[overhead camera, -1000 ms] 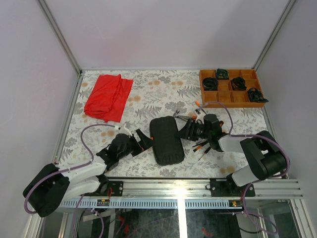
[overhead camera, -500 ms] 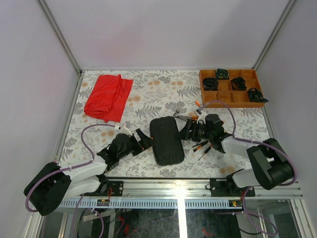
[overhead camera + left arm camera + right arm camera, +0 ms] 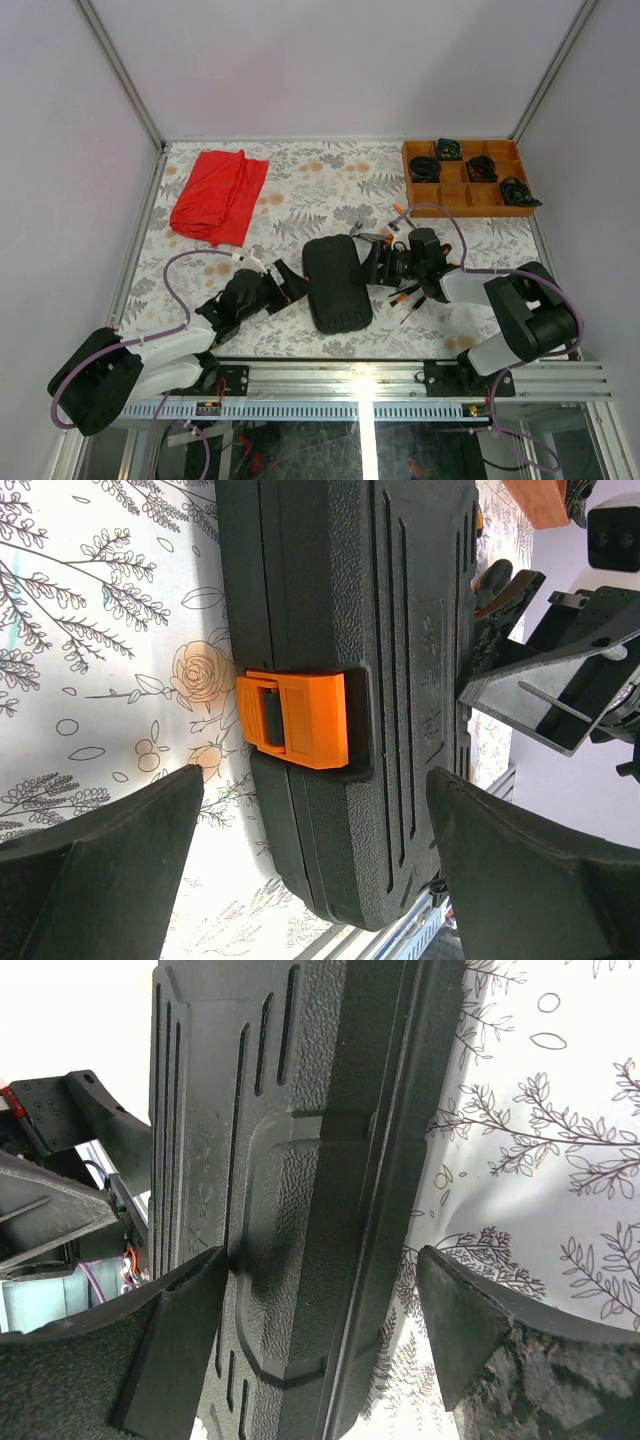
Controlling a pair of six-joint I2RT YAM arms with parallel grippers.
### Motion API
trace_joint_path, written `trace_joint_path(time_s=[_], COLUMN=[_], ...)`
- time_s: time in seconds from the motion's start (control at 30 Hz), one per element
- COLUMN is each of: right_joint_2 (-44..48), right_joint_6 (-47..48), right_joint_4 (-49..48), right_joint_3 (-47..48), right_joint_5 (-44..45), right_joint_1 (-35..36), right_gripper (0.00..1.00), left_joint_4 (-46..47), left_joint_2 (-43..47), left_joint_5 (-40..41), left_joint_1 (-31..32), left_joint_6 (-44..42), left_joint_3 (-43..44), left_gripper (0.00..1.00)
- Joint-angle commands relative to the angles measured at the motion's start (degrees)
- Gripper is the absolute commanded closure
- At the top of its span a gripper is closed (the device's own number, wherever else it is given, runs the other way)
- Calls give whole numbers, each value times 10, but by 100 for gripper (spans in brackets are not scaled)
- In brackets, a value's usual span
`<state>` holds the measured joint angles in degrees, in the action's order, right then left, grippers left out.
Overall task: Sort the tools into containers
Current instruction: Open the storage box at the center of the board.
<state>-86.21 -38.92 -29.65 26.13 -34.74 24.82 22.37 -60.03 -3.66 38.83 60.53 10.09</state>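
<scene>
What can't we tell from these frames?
- Case interior: lid shut in every view.
- Tools right of the case: top view, right arm covers most; rest too small to name.
- Right gripper touching the case or not: right wrist view, too close to judge.
- Tray contents: top view, dark lumps, too small.

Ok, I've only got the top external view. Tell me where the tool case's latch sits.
Observer: The orange latch is on the edge of the tool case facing the left gripper, folded flat.
Operator: Report the left jaws.
Observer: Open wide, one finger on each side of the latch, not touching it.
Operator: Now the right gripper.
Observer: Open too, straddling the case's opposite edge; no latch there.
</scene>
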Motion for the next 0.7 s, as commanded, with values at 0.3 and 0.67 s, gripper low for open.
trace_joint_path(time_s=[0.3, 0.67], right_joint_2=[-31, -60], right_joint_6=[46, 15], right_joint_4=[40, 7], right_joint_3=[50, -3], right_joint_5=[19, 42], right_joint_1=[19, 14], right_gripper=[24, 52], left_joint_4=[17, 24], left_joint_2=[-2, -2], left_joint_5=[5, 9], left_joint_1=[-4, -3], left_joint_6=[-15, -7], left_joint_3=[-2, -6], left_gripper=[10, 10])
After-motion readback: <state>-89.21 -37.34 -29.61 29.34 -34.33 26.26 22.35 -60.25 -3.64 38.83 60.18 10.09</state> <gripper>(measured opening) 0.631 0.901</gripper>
